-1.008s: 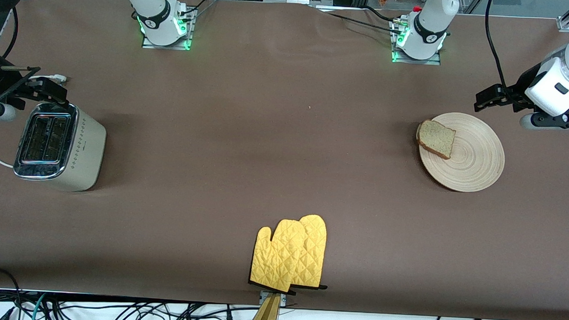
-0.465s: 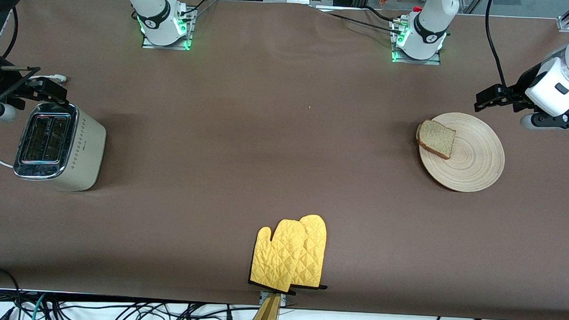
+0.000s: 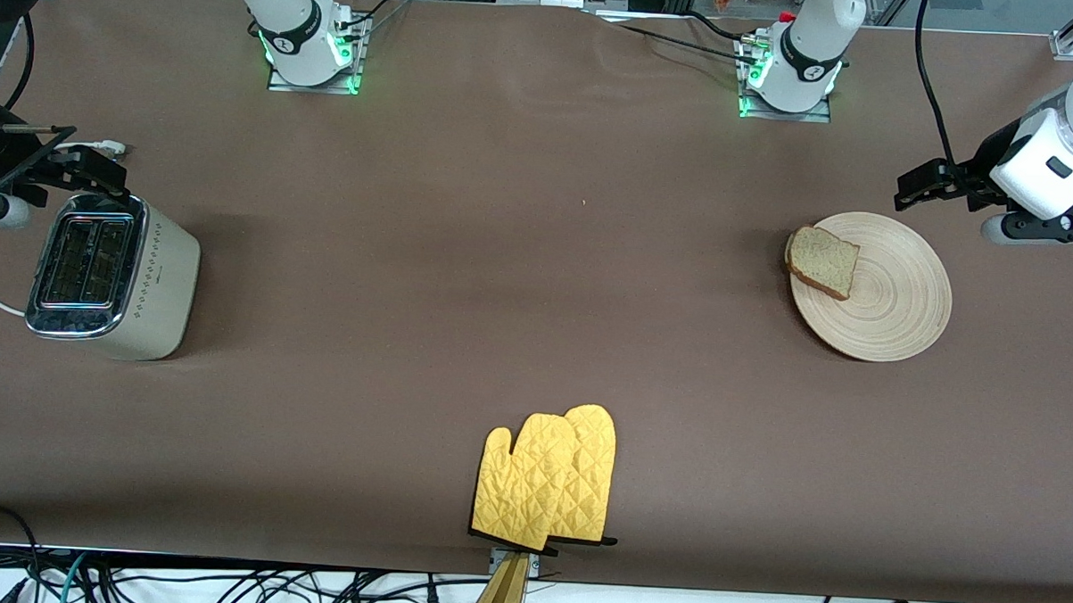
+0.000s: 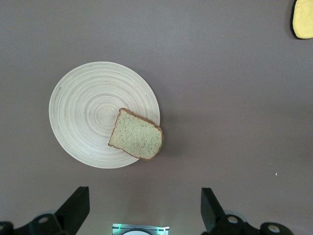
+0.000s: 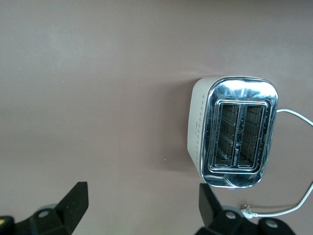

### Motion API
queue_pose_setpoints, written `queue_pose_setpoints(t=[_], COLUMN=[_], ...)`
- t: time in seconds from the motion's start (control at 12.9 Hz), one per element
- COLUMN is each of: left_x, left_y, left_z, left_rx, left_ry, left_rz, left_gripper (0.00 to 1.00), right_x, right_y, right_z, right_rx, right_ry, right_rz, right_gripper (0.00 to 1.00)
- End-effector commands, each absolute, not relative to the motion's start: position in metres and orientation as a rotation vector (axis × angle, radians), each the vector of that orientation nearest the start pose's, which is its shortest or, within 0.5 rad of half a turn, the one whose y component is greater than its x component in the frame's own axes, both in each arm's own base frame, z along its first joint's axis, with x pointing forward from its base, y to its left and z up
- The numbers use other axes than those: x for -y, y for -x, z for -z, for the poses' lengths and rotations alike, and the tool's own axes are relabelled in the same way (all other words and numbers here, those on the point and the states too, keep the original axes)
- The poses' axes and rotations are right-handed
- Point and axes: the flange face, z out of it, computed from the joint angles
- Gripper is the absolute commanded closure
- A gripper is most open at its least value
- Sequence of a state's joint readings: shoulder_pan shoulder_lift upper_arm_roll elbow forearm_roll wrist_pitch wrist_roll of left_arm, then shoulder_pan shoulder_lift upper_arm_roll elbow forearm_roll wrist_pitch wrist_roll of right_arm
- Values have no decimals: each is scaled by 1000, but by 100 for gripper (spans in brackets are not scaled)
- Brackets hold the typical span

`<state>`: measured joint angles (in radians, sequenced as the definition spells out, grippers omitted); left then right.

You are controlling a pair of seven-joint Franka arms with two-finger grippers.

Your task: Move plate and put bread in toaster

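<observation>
The pale wooden plate [image 3: 902, 305] lies toward the left arm's end of the table, and the bread [image 3: 823, 261] rests on its rim, overhanging slightly. In the left wrist view the plate [image 4: 88, 107] and the bread [image 4: 136, 134] both show whole. My left gripper [image 3: 929, 186] hangs open and empty over bare table beside the plate, its jaws wide apart [image 4: 143, 200]. The cream toaster [image 3: 109, 273] stands at the right arm's end, both slots empty [image 5: 237, 132]. My right gripper [image 3: 59, 164] hovers open and empty over the table beside the toaster [image 5: 142, 196].
A pair of yellow oven mitts [image 3: 548, 480] lies at the table edge nearest the front camera, midway along it; a corner of a mitt [image 4: 303, 17] shows in the left wrist view. The toaster's white cord [image 5: 293, 115] loops round to its plug, which lies on the table behind the toaster. Brown cloth covers the table.
</observation>
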<state>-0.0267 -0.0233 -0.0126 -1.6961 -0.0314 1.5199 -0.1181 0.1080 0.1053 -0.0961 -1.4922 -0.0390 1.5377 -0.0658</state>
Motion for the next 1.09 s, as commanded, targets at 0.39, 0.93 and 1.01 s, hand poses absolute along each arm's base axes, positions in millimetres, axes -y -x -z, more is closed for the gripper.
queue_pose_setpoints(t=[0.39,0.93,1.01], left_x=[23,14,7], left_y=[-531,-533,-537], left_z=[-577,-574,-570], left_rx=[125,149,166], left_ry=[3125,3123,3123], left_rz=[-219,-228,-235], left_gripper=[0,0,0], right_x=[-5,-4,-4], right_y=[-583,-583,-583], right_z=[-606,-606,-606], right_rx=[134,131,131], right_ry=[3185,3185,3185], right_rz=[-85,-85,-85], right_gripper=[0,0,0])
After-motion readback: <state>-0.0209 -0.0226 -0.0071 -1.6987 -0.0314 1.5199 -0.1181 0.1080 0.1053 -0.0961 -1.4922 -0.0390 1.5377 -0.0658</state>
